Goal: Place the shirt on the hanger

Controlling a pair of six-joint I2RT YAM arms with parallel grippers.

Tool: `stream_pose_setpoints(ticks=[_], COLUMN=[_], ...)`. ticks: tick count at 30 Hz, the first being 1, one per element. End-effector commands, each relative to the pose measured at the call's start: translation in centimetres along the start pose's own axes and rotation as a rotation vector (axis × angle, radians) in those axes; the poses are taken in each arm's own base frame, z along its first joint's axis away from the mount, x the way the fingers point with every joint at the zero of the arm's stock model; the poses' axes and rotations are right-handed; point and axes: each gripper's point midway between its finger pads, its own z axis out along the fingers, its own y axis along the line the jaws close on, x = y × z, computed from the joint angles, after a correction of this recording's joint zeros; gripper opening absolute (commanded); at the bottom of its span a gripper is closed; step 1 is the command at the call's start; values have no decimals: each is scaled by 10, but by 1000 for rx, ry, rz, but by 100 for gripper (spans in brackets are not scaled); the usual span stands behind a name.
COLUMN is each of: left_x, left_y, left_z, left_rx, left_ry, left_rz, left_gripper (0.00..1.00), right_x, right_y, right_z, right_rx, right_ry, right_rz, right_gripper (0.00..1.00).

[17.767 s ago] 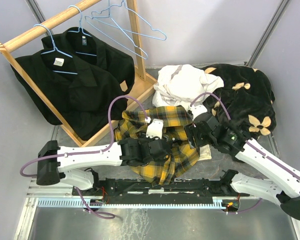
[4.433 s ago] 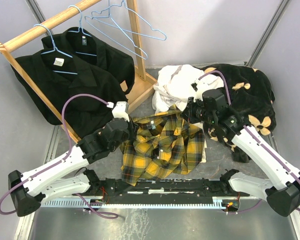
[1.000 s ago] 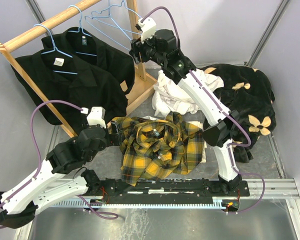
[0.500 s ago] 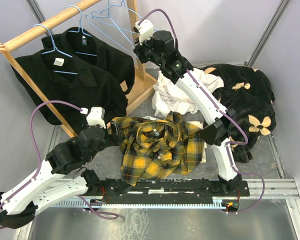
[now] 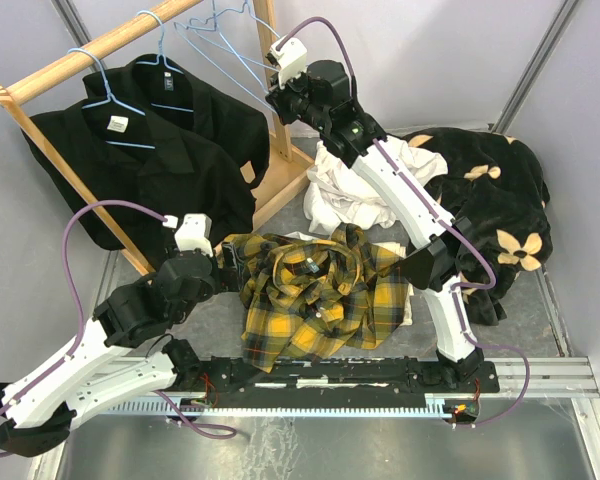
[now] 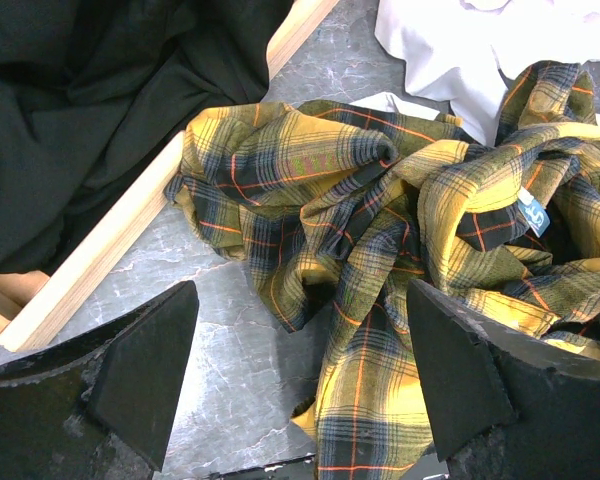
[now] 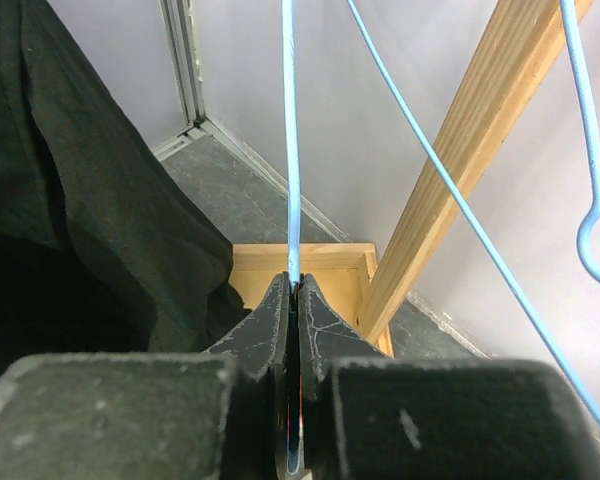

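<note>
1. Since a second ago the right gripper (image 7: 293, 292) has closed on the thin light-blue wire hanger (image 7: 288, 150). The left arm and the plaid shirt lie as they did.
2. Underfoot is a grey, marbled table surface (image 6: 225, 335), walled by pale lilac-grey panels (image 5: 430, 50) with metal corner posts.
3. At the far left a pale wooden clothes rack (image 5: 100, 45) carries two plain black collared shirts (image 5: 150, 175) on blue hangers. The front one has a small white neck label (image 5: 118, 123), too small to read.
4. The left gripper (image 6: 300, 300) hovers low with its jaws spread wide and nothing between them, just beside the plaid cloth.
5. Up by the rack's upright, the right gripper is pinched tight on a single strand of the hanger, which hangs from the rail.
6. The yellow-and-black plaid flannel shirt (image 5: 320, 290) lies crumpled on the table at centre. A little blue tag (image 6: 533, 213) shows in its folds, its print unreadable.
7. Behind it sits a rumpled cream-white shirt (image 5: 355, 170).
8. At the far right lies a black fleece with cream flower shapes (image 5: 490, 190).
</note>
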Motion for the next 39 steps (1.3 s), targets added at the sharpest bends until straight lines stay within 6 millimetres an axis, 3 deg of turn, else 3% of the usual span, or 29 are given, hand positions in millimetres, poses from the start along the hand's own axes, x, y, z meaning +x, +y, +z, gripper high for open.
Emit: stream_pose_setpoints(ticks=[1, 7, 12, 16, 20, 25, 29, 34, 39], left_x=[-12, -13, -14, -17, -26, -40, -47, -60, -67], left_y=[-1, -1, 0, 1, 1, 8, 11, 2, -16], left_z=[2, 2, 0, -3, -12, -27, -33, -40, -47], left_rx=[-9, -9, -6, 3, 38, 68, 79, 137, 232], left_ry=[-48, -51, -60, -71, -115, -190, -231, -263, -270], left_rz=[-19, -22, -29, -31, -55, -101, -105, -73, -42], left_gripper=[90, 90, 89, 88, 87, 88, 95, 99, 98], right_x=[-59, -96, -106, -90, -76, -67, -46, -14, 7], right_y=[1, 4, 1, -2, -3, -10, -6, -2, 2], right_z=[-15, -34, -52, -67, -96, -143, -176, -227, -290], right_rx=[-26, -42, -27, -6, 21, 77, 69, 78, 94], right_ry=[-174, -270, -282, -226, -184, -183, -123, -72, -46], right_rz=[1, 23, 1, -14, 1, -3, -21, -11, 3], right_gripper=[0, 0, 0, 0, 0, 0, 0, 0, 0])
